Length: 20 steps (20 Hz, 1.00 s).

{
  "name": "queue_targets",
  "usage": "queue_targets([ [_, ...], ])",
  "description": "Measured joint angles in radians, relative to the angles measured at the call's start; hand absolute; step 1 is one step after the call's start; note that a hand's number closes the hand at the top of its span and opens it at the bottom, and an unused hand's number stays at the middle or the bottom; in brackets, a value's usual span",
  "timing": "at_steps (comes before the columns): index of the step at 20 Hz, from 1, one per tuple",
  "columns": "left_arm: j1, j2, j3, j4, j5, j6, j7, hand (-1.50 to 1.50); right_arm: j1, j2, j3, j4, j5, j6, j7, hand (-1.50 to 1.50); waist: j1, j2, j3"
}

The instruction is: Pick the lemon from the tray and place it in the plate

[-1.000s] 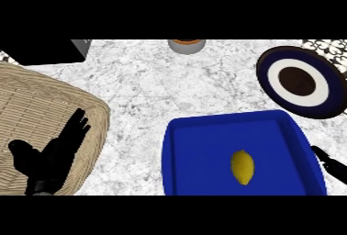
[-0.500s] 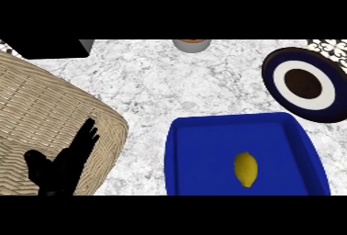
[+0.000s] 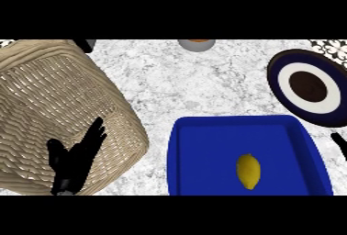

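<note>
lemon [image 3: 248,171] mid tray [image 3: 203,151], clear of walls

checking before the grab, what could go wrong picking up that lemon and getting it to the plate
The right hand shows only as a sliver at the right edge, far from the lemon, so its approach is hard to judge. The lemon may roll in the smooth blue tray. The plate is cut by the view's edge, so placement may go unseen.

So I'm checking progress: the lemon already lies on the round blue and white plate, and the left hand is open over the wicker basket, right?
Not quite. The head view shows the lemon lying in the blue tray, not on the plate. The left hand is indeed open over the wicker basket.
</note>
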Motion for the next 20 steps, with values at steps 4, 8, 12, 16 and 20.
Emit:
queue_targets([
  [4, -0.057, -0.020, 0.019, 0.093, 0.000, -0.020, -0.023, 0.00, -0.098, 0.061, 0.097, 0.007, 0.139, 0.033, 0.181, -1.50, 0.005, 0.002, -0.002],
  [8, -0.073, -0.033, 0.035, 0.133, -0.001, -0.037, -0.043, 0.00, -0.184, 0.148, 0.177, 0.030, 0.232, 0.103, 0.320, -1.50, 0.007, 0.000, -0.001],
  [12, -0.087, -0.054, 0.045, 0.149, -0.019, -0.037, -0.049, 0.00, -0.228, 0.239, 0.213, 0.063, 0.270, 0.160, 0.361, -1.50, 0.004, -0.002, 0.001],
  [16, -0.084, -0.054, 0.065, 0.157, -0.021, -0.060, -0.056, 0.00, -0.254, 0.351, 0.272, 0.107, 0.370, 0.168, 0.396, -1.50, 0.003, -0.003, 0.001],
  [20, -0.060, -0.066, 0.070, 0.135, -0.033, -0.066, -0.058, 0.00, -0.270, 0.411, 0.270, 0.170, 0.422, 0.195, 0.388, -1.50, 0.002, -0.003, 0.000],
])
